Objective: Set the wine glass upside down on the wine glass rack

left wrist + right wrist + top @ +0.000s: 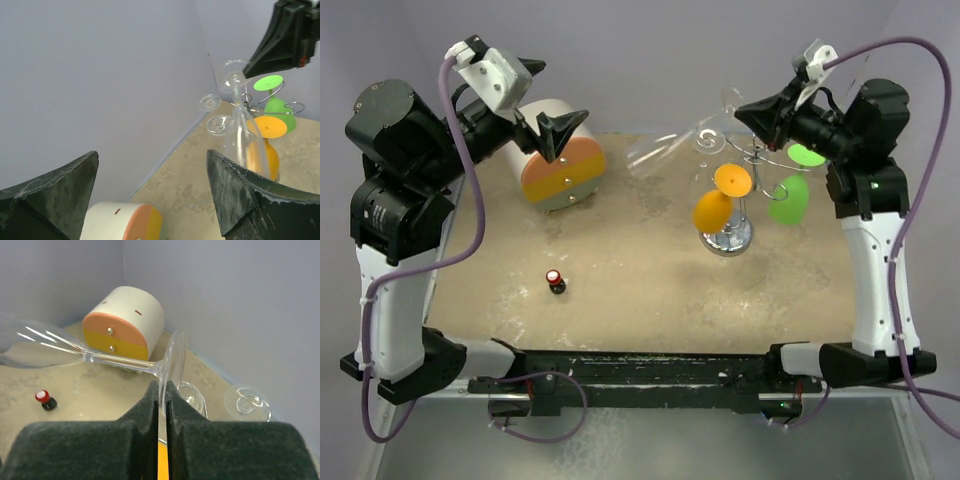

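Observation:
My right gripper [744,108] is shut on the round foot of a clear wine glass [662,150] and holds it in the air on its side, bowl pointing left, just behind the rack's top. In the right wrist view the closed fingers [150,405] pinch the foot's rim [173,362], and the bowl [35,345] reaches left. The wine glass rack [727,238] stands right of centre on its chrome base, with an orange glass [713,208] and a green glass [790,200] hanging upside down. My left gripper [558,95] is open and empty, raised at the back left.
A white drum with an orange and yellow face [560,165] lies at the back left under my left gripper. A small red-capped bottle [554,281] stands on the tan mat [640,300]. Clear glass feet [247,402] sit in the rack's loops. The wall is close behind.

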Motion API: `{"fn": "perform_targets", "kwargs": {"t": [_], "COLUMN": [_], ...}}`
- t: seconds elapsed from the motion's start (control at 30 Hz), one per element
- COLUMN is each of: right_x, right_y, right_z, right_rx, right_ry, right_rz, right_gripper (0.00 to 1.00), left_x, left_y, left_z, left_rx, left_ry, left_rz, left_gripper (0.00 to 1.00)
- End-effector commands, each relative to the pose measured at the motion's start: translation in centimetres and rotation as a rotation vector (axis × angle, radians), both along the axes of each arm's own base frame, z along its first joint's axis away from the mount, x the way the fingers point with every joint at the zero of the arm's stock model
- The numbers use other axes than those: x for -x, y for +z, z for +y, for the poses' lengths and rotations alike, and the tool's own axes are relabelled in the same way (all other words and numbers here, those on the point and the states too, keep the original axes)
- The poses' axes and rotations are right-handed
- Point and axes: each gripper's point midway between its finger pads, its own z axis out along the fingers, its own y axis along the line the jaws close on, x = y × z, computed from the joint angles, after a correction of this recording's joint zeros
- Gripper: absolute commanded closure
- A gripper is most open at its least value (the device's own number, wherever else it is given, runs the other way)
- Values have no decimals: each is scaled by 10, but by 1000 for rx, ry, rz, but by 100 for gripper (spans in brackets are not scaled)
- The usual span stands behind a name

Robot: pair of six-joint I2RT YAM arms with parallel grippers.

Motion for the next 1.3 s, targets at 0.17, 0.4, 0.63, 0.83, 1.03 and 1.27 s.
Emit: {"fn": "perform_targets", "kwargs": {"t": [0.17, 0.4, 0.63, 0.83, 1.03, 1.27], "right_x": [79, 111, 123, 125, 111, 86], "right_y": [-17, -46, -85, -113, -117, -104], "right_z": [-16, -39, -87, -129, -183, -192], "right_rx": [437, 573, 754, 854, 988, 1016], "right_ry": [97, 39, -150, -323, -586, -648], "right_rz": [-208, -164, -67, 15, 83, 35], "right_gripper": [100, 100, 100, 100, 100, 100], "left_x": [-16, -31, -40, -58, -80, -90], "left_y": [2, -3, -6, -31, -70, -114], "left_z": [10, 7, 12, 9, 8, 12], "left_rx": [-16, -31, -27, -59, -103, -145], "left_ry": [80, 96, 142, 165, 208, 247], "left_rz": [-32, -27, -11, 51, 136, 209], "left_gripper": [7, 4, 0, 1, 1, 1]}}
